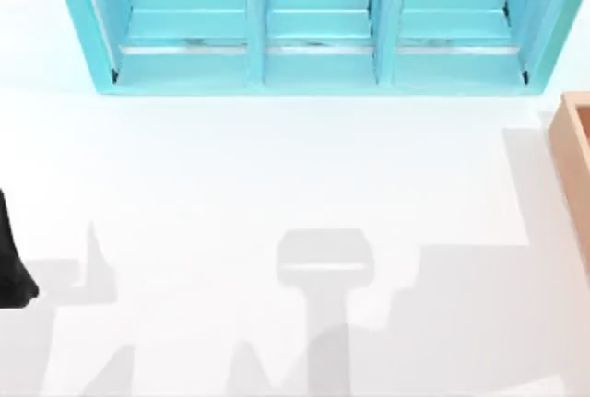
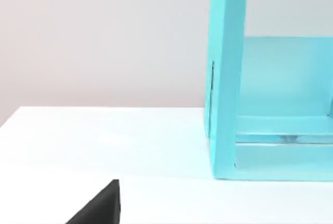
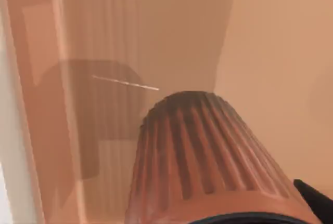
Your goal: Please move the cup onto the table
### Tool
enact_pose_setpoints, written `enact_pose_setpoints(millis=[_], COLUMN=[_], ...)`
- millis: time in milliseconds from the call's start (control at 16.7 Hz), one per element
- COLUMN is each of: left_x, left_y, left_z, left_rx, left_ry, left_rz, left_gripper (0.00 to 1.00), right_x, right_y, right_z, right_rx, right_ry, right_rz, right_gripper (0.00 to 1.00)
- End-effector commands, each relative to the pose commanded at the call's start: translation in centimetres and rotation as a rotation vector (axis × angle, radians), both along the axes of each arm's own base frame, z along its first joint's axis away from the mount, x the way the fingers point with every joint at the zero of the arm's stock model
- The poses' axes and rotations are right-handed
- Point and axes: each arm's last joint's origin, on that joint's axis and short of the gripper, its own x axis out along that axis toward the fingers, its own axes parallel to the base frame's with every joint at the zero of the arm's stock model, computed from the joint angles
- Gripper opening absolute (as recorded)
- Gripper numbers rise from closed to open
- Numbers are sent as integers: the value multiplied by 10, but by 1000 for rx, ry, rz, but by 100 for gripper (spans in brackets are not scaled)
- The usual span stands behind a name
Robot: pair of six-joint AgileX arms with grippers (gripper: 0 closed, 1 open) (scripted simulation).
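Observation:
The cup (image 3: 208, 156), pale salmon with ribbed sides, stands inside the tan wooden box (image 3: 270, 47) and is very close to the right wrist camera. A black bit of my right gripper (image 3: 315, 200) shows right beside the cup, near its wide end. A dark shadow lies on the box's inner surface behind the cup. The white table (image 1: 277, 185) spreads out in front of the shelf. My left arm (image 1: 11, 268) is parked at the table's left edge, and a black part of my left gripper (image 2: 99, 206) shows low in the left wrist view.
A turquoise three-bay shelf unit (image 1: 313, 65) stands along the back of the table, and its end wall (image 2: 226, 78) rises in the left wrist view. The tan box (image 1: 576, 148) sits at the table's right edge. Grey shadows fall on the table's front half.

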Motion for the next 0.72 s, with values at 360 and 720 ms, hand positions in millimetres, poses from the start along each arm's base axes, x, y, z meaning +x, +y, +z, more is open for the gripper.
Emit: enact_pose_setpoints(millis=[360, 720], left_x=[0, 0], left_y=[0, 0], left_z=[0, 0], left_rx=[0, 0], left_ry=[0, 0], left_rz=[0, 0], left_gripper=[100, 100], right_x=[-10, -7], right_y=[40, 48], right_z=[41, 42], right_rx=[-2, -9], right_ry=[-9, -24], right_rz=[-5, -8], right_gripper=[0, 0])
